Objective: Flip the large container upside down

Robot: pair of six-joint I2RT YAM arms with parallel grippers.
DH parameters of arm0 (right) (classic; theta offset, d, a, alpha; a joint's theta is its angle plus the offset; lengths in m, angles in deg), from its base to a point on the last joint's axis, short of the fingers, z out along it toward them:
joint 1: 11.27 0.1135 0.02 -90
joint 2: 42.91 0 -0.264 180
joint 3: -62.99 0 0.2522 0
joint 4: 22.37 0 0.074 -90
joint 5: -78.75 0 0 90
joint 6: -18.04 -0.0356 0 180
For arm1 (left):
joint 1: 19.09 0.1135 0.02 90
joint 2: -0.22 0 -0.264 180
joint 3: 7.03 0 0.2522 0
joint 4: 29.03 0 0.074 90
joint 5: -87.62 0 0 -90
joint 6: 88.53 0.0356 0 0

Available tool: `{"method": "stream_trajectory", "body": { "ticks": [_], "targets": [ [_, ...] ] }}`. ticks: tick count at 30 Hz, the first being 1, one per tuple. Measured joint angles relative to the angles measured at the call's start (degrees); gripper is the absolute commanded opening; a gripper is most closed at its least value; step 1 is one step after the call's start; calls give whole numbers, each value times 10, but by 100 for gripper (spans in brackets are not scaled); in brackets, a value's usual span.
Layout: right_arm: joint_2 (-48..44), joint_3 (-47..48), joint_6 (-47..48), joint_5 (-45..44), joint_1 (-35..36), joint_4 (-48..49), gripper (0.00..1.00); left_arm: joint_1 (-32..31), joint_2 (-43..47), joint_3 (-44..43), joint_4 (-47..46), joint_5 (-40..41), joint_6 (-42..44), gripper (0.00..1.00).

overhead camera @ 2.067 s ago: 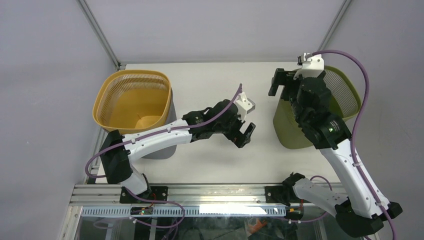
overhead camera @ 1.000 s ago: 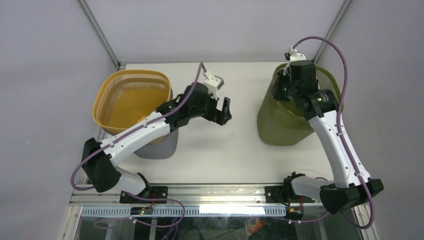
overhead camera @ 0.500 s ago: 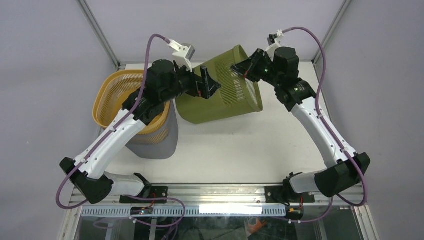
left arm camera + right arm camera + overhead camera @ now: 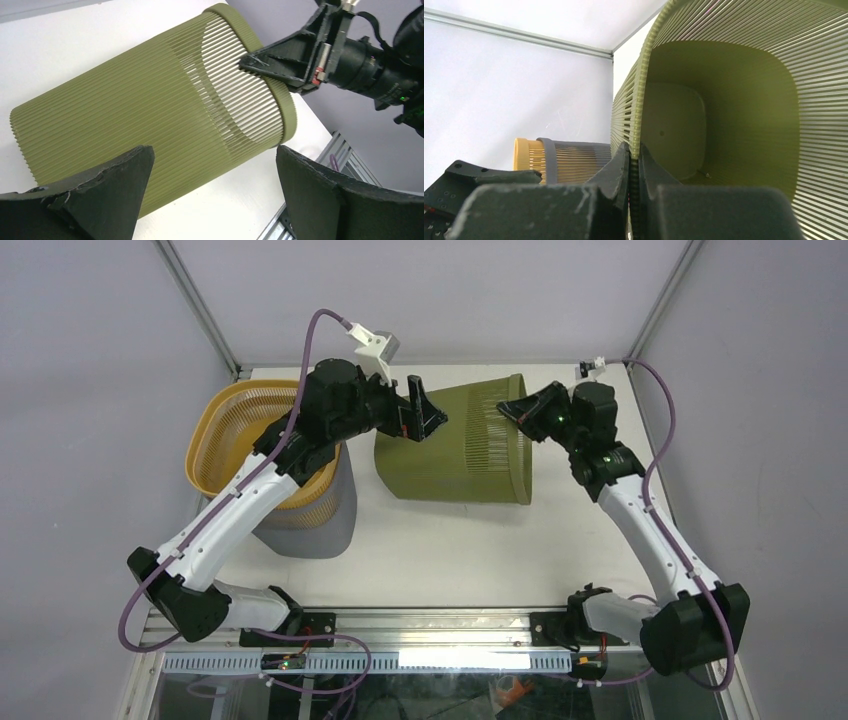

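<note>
The large container (image 4: 455,445) is an olive-green ribbed bin lying on its side near the middle of the table, its mouth facing right and its base facing left. My right gripper (image 4: 512,410) is shut on the upper part of its rim; the right wrist view shows the rim (image 4: 636,110) pinched between the fingers of that gripper (image 4: 634,150). My left gripper (image 4: 420,410) hovers wide open above the base end. Through the left wrist view the bin (image 4: 150,110) lies below the open left gripper (image 4: 215,155), not touched by it.
A yellow slatted basket (image 4: 262,445) sits nested in a grey bin (image 4: 315,525) at the left of the table, close to the left arm. The metal frame rail (image 4: 400,625) runs along the near edge. White walls close in the back and sides.
The right gripper has carried the green bin from the right side toward the middle and tipped it onto its side. The left arm rose and swung over the bin's base end.
</note>
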Motion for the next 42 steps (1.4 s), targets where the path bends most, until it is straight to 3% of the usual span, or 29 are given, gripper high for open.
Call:
{"method": "stream_trajectory", "body": {
  "ticks": [1,6,9,13,21,29,42],
  "targets": [
    [-11,-10,0,-4,-2,-1,0,0,-3,0,0,-2,0,99],
    [-69,-34,41,-51,-5,-55,47,0,-21,0,3,-12,0,99],
    [-93,-43,87,-89,-10,-108,62,0,-38,-2,8,-13,0,99],
    [-104,-52,144,-134,-16,-184,69,0,-76,-17,24,-12,0,99],
    [-114,-22,222,-184,-17,-259,67,0,-123,-41,65,2,2,99],
    [-114,23,269,-204,-17,-325,48,28,-124,-43,83,4,0,99],
    [-113,26,282,-209,-17,-332,44,57,-128,-14,85,-3,-19,99]
  ]
}}
